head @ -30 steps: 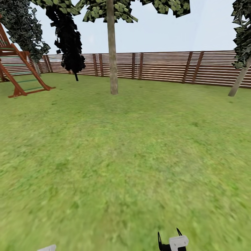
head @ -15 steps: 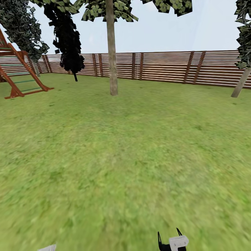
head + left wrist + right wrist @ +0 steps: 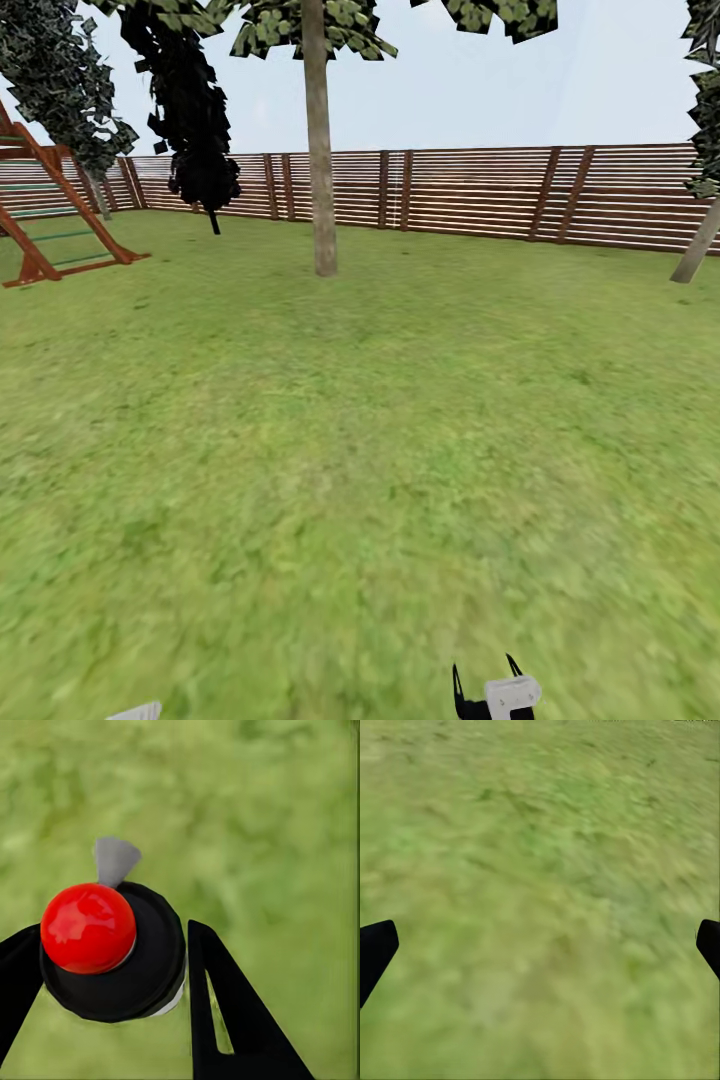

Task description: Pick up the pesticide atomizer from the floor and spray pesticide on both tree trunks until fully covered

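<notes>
The pesticide atomizer (image 3: pixel 88 928), a black bottle with a round red tip, sits between the black fingers of my left gripper (image 3: pixel 112 937), which is shut on it above blurred grass. In the head view a tree (image 3: pixel 322 150) with a straight mottled trunk stands ahead at mid-lawn. A second tree trunk (image 3: pixel 696 248) leans at the far right by the fence. My right gripper (image 3: pixel 484 672) pokes up at the bottom edge of the head view. In the right wrist view the right gripper (image 3: pixel 545 934) is open, fingers wide apart over bare grass.
A reddish-brown slat fence (image 3: pixel 470 192) closes off the back of the lawn (image 3: pixel 360 450). A wooden playhouse frame (image 3: pixel 45 215) stands at the far left. A near-black narrow tree (image 3: pixel 195 120) hangs beside it.
The whole head view has shifted slightly: the playhouse frame slides left and the right trunk drifts right as the camera moves. Both grippers keep their places in the picture.
</notes>
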Controlling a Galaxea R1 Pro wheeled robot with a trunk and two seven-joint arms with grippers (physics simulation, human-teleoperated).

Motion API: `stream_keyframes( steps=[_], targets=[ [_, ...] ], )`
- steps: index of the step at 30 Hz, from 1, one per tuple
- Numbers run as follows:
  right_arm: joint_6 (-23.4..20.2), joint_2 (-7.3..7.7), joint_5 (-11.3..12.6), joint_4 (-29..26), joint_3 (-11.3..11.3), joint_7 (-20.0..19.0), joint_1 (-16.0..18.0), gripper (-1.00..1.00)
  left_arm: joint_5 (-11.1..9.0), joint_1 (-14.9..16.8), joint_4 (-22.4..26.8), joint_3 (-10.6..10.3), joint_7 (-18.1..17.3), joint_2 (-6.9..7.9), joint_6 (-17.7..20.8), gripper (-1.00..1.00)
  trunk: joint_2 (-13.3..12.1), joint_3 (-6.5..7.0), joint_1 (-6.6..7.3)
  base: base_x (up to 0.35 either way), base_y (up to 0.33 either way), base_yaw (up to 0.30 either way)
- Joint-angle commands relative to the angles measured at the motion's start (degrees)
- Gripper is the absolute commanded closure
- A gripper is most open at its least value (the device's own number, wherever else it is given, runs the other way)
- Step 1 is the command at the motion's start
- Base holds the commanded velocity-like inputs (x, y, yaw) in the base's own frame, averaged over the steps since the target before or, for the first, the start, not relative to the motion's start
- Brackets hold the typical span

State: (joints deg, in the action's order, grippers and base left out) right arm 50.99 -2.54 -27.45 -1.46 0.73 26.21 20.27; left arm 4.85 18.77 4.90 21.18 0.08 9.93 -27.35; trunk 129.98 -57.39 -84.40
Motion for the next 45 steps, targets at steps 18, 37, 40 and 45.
stream_keyframes(
  steps=[18, 37, 40, 45],
  targets=[
    [0.0, -0.01, -0.5, 0.1, 0.1, 0.6, 0.0, -1.0, 0.5, 0.0, -0.1, 0.4, 0.1, 0.0, -0.2, 1.0, 0.0, -0.05, -0.03, 0.339, 0.0, 0.0],
    [0.0, -0.01, -0.5, 0.1, 0.1, 0.6, 0.0, -1.0, 0.5, 0.0, -0.1, 0.4, 0.1, 0.02, -0.2, 1.0, 0.0, -0.05, -0.03, 0.339, 0.0, 0.0],
    [0.0, -0.01, -0.5, 0.1, 0.1, 0.6, 0.0, -1.0, 0.5, 0.0, -0.1, 0.4, 0.1, 0.0, -0.2, 1.0, 0.0, -0.05, -0.03, 0.339, 0.0, 0.0],
    [0.0, -0.01, -0.5, 0.1, 0.1, 0.6, 0.0, -1.0, 0.5, 0.0, -0.1, 0.4, 0.0, 0.0, -0.2, 1.0, 0.0, -0.05, -0.03, 0.339, 0.0, 0.0]
  ],
)
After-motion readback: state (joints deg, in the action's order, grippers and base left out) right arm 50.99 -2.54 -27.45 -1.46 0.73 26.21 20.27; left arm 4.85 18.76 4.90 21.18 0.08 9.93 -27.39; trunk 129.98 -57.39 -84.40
